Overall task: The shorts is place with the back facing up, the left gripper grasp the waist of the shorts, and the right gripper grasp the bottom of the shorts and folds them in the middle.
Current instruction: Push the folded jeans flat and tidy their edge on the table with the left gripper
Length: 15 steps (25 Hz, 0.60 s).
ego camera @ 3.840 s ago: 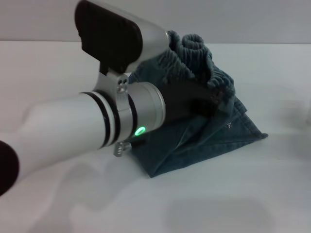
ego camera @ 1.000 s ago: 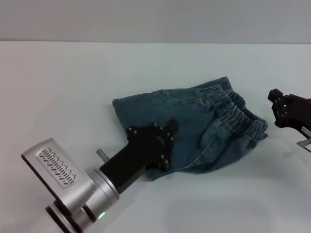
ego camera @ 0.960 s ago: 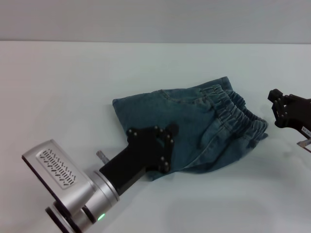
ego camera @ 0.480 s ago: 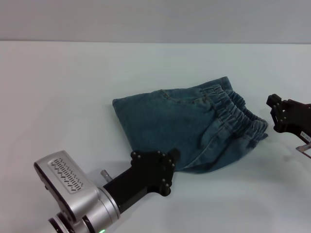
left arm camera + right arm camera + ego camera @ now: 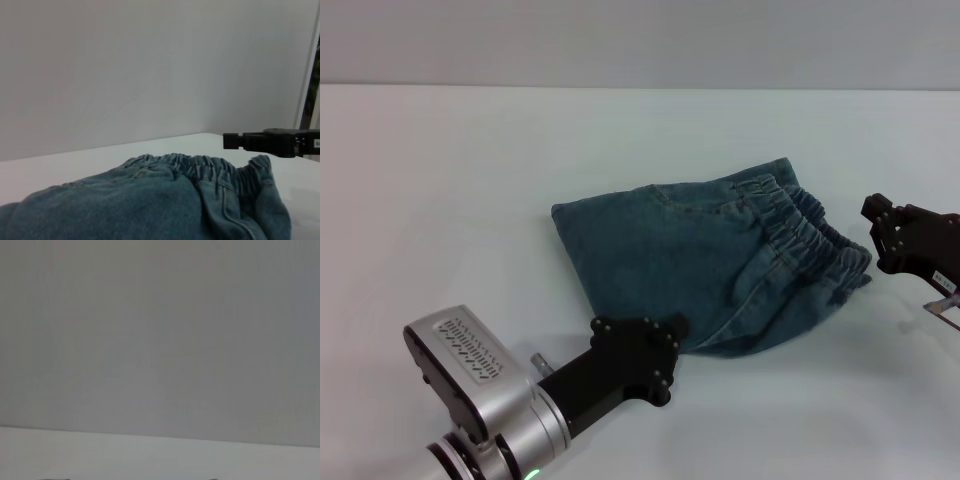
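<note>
On white table [image 5: 470, 180], folded denim shorts [image 5: 705, 265] (waistband ruffled)

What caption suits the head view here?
Folded denim shorts lie on the white table, left gripper at their near edge, right gripper beside the waistband.

Table [image 5: 440, 180]: white and flat, it fills most of what I see in front of me.
Wall [image 5: 640, 40]: plain grey, upright behind the table's far edge.
Wall, from my left wrist [image 5: 150, 65]: the same grey, above the white tabletop [image 5: 60, 165].
From my right wrist: grey wall [image 5: 160, 330] over a white strip of table [image 5: 150, 455].
</note>
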{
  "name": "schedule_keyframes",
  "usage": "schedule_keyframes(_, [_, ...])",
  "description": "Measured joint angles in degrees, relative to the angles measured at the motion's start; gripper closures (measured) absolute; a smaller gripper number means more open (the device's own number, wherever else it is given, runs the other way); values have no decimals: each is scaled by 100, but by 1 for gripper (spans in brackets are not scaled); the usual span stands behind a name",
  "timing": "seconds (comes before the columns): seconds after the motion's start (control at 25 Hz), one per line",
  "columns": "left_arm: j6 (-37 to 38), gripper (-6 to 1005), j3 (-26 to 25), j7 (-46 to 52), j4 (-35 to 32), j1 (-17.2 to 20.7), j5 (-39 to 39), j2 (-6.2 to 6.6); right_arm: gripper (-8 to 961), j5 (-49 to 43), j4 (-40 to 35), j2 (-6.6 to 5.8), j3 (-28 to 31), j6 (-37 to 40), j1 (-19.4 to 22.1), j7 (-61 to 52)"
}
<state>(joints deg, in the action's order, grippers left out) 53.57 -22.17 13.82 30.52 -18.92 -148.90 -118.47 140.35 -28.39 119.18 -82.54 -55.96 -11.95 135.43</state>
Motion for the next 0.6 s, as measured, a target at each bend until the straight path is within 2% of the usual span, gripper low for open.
schedule_keyframes(0.4, [-166,1000,-110,279,-136,-180,43,12,951,1,3,9,0,-69,19,-5])
schedule_keyframes(0.6, [-381,1000,-332,315,-151,-277,48,14,950,1,19,18,1,-113,33,-19])
